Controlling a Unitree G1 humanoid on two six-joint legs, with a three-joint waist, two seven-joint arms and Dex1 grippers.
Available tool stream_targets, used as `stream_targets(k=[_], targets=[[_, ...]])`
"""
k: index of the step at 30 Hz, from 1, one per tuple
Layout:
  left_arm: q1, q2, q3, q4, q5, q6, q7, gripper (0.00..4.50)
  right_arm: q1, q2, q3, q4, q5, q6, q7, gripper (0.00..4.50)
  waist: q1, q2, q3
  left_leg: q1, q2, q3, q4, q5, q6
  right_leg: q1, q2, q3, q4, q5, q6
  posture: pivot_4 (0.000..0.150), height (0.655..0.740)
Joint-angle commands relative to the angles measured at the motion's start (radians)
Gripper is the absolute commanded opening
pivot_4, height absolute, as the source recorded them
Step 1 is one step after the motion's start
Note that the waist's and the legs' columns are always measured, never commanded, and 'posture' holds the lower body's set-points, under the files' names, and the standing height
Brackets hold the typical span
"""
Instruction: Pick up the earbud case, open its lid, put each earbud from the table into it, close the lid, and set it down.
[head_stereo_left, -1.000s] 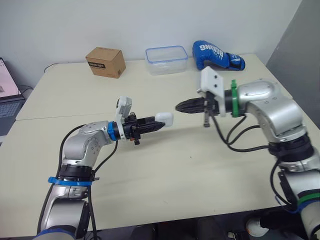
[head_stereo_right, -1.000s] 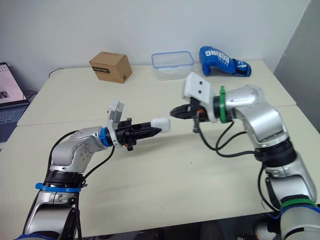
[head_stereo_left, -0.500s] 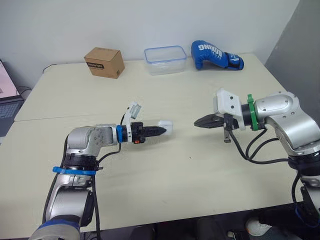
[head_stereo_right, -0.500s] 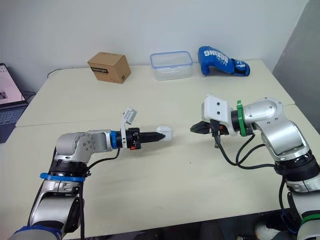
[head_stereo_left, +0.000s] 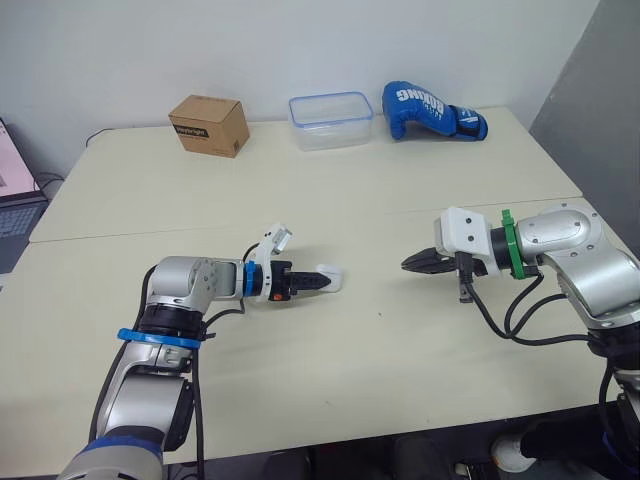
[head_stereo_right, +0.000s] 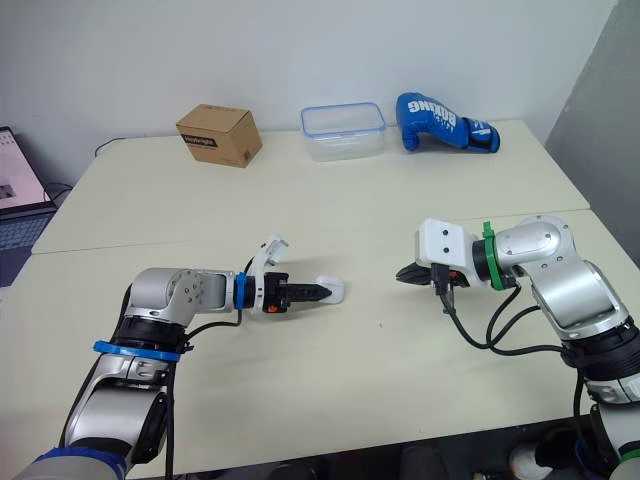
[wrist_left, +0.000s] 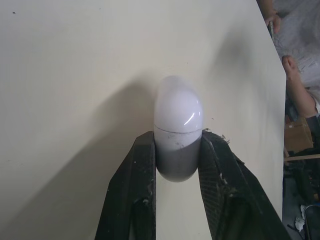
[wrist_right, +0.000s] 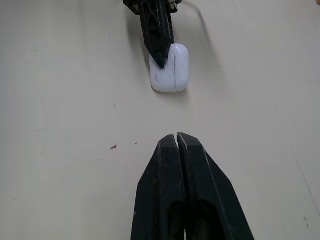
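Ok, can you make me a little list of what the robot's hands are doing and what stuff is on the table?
left gripper: shut on the earbud case
case lid: closed
case height: low by the table; touching or not, cannot tell
right gripper: shut, empty, apart from the case
far edge: cardboard box, clear plastic container, blue boxing glove

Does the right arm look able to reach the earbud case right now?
Probably yes: only bare table lies between the shut right gripper and the earbud case; the left gripper clamps its far end, leaving the facing end free.
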Motion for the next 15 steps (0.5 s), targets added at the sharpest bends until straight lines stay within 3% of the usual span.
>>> stream_targets(k=[1,15], targets=[[-0.003,0.018,0.005,-0.005,0.015,0.003,0.01,0.79,0.002,-0.002,-0.011,-0.016,-0.013,-0.017,0.0,0.04,0.0,0.0,0.0,0.0,0.0,0.0,0.0,0.0,0.0,0.0,0.0,0.0,0.0,0.0,0.0,0.15,0.7307],[0.038,0.028,0.022,-0.014,0.023,-0.005,0.044,0.79,-0.007,0.058,0.011,0.025,-0.043,0.006,0.0,0.04,-0.001,0.0,0.0,0.001,0.0,0.001,0.0,0.0,0.0,0.0,0.0,0.001,0.0,0.0,0.0,0.15,0.7307]])
